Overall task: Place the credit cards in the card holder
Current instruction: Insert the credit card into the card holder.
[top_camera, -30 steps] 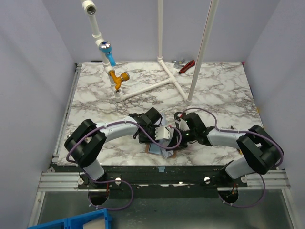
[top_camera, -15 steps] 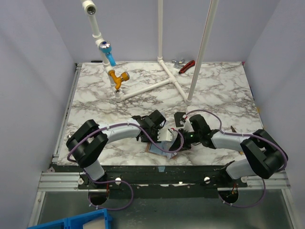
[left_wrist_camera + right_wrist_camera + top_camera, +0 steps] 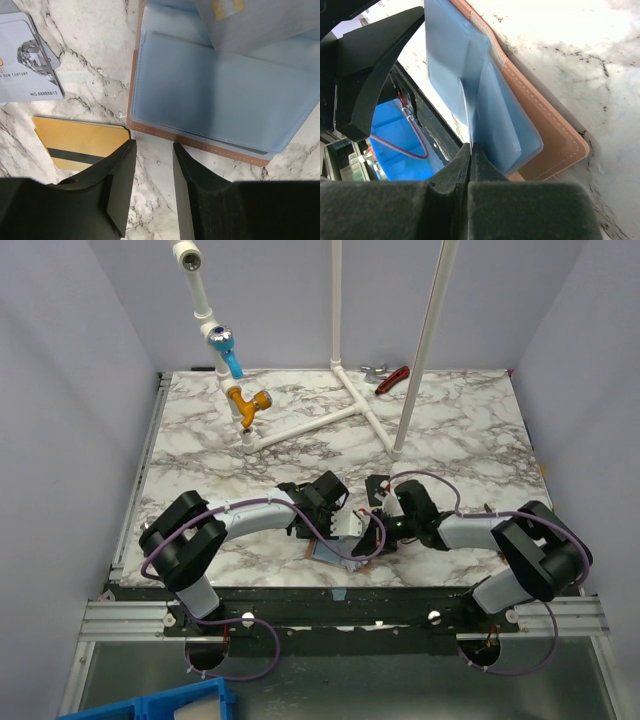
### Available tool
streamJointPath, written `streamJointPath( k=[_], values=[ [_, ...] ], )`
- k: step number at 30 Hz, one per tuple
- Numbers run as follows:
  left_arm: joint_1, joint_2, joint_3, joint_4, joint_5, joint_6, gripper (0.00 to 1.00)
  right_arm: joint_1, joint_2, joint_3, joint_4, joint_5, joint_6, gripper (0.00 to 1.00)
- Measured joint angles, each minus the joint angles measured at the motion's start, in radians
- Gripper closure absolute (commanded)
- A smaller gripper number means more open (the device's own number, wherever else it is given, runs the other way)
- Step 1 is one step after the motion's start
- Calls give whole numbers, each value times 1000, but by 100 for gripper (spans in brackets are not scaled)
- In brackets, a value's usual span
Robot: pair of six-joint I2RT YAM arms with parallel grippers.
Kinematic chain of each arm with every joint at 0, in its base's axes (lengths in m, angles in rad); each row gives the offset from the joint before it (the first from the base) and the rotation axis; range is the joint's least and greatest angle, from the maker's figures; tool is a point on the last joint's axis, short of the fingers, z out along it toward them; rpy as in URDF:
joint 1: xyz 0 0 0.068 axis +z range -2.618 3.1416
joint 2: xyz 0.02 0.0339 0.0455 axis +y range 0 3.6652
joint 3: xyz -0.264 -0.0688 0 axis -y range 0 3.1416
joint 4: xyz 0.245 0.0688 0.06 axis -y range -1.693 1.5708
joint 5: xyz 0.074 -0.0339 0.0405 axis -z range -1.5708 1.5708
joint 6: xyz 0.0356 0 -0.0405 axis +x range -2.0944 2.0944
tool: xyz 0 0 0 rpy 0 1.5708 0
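Note:
The card holder (image 3: 215, 95) lies open on the marble, tan outside with light blue pockets; it also shows in the top view (image 3: 328, 552) and the right wrist view (image 3: 555, 140). My right gripper (image 3: 471, 146) is shut on the edge of a light blue card (image 3: 250, 20), whose far end sits in a pocket. My left gripper (image 3: 152, 150) is open and empty, low over bare marble at the holder's left edge. A gold card with a dark stripe (image 3: 75, 142) and a silvery-grey card (image 3: 27, 60) lie flat beside the holder. The black card lies on the marble behind the holder, by my right gripper.
A white pipe frame (image 3: 330, 420) with a yellow and blue fitting (image 3: 245, 400) stands at the back. A red-handled tool (image 3: 392, 378) lies at the far edge. The holder is close to the table's near edge. A blue bin (image 3: 150, 705) sits below the table.
My right gripper has moved a little left and nearer, towards the holder, with the card in it. My left gripper has shifted slightly nearer to it.

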Motion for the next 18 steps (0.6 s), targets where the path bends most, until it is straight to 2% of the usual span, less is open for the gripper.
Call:
streamJointPath(
  k=[18],
  values=[
    [-35, 2, -4, -1, -10, 19, 66, -6, 124, 58, 60, -2, 26, 99]
  ],
)
